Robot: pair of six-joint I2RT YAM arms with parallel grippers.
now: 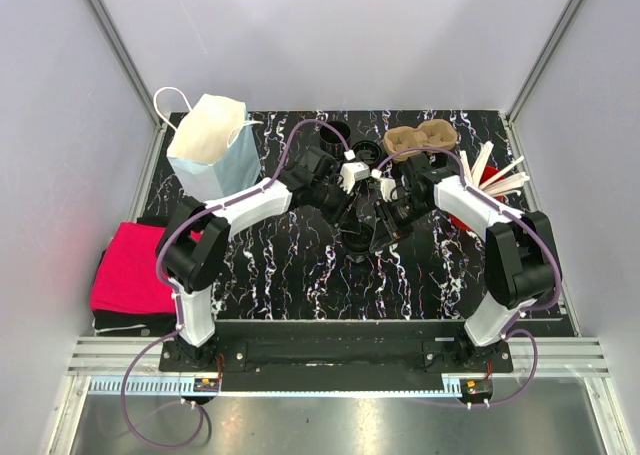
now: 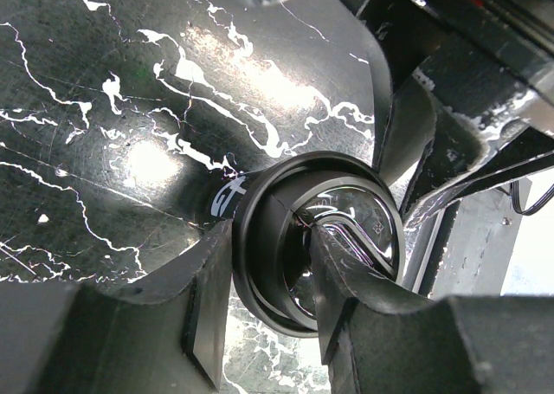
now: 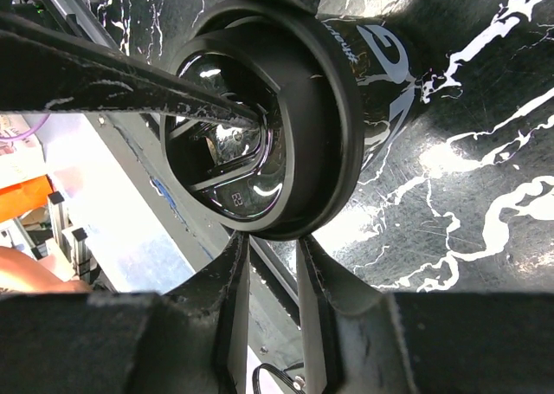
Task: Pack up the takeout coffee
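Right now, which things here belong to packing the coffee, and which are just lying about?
For the job: lidded cup, cardboard carrier, paper bag, probably the wooden stirrers.
Lying about: red cloth.

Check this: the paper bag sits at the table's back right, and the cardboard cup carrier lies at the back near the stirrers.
Wrong side: the top external view shows the paper bag at the back left. The cardboard cup carrier does lie at the back near the stirrers.
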